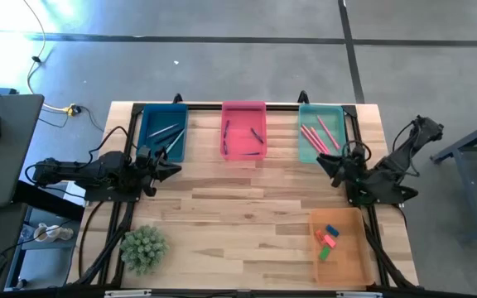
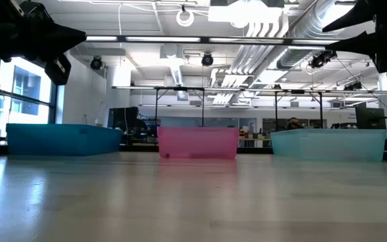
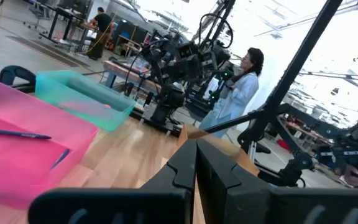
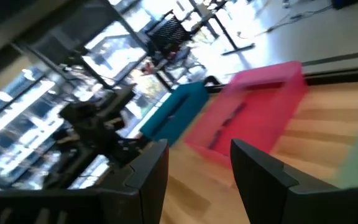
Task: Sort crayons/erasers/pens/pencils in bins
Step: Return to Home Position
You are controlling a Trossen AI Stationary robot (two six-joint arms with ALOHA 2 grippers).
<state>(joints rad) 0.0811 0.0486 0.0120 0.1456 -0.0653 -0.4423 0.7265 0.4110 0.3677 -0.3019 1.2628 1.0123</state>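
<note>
Erasers (image 1: 328, 240) sit in orange bin (image 1: 350, 263) near right tool (image 1: 327, 162).

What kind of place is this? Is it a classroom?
Probably a robot lab or workshop, not a classroom: bare pipes and ducts run across the ceiling, another robot rig stands beyond the table, and a person in a white coat stands nearby.

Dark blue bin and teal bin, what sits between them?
The pink bin, holding dark pens, stands between the dark blue bin and teal bin; the high view shows it.
</note>
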